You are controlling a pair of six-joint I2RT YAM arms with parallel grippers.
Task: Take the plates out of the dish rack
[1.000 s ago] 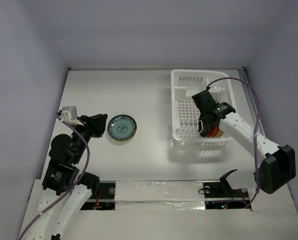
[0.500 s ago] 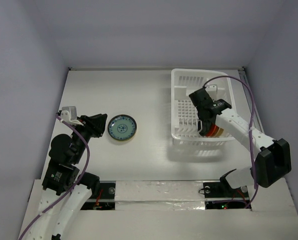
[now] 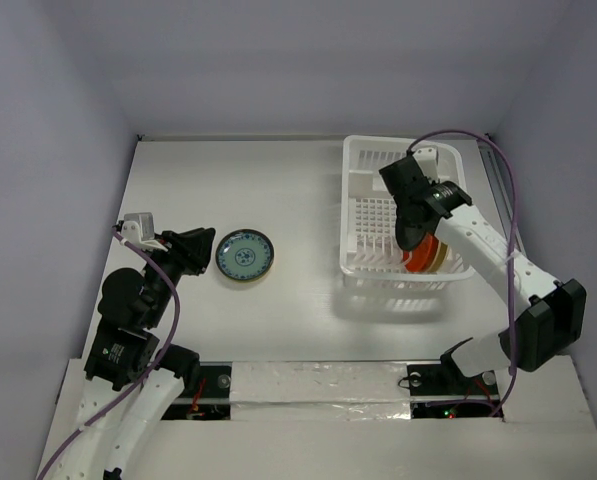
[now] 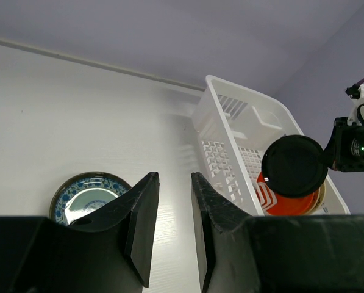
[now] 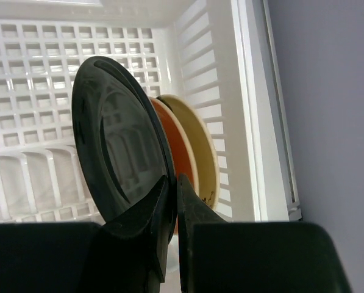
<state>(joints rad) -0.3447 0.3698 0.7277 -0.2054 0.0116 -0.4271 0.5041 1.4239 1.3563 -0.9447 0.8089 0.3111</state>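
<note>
Right gripper [image 5: 172, 189] pinches black plate [image 5: 117, 152] rim near dish rack [image 5: 215, 61] wall, orange plate [image 5: 178, 146] half hidden; left gripper [image 4: 174, 220] jaws spread, empty.

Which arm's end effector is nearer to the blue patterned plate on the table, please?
Left. The left end effector sits just beside the blue patterned plate, open; the right end effector is far off over the dish rack, clamped on a black plate.

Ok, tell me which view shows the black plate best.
Right wrist: the black plate fills the frame, its rim pinched by the right gripper. Left wrist shows it small and distant; top external, only a dark oval above the dish rack.
</note>
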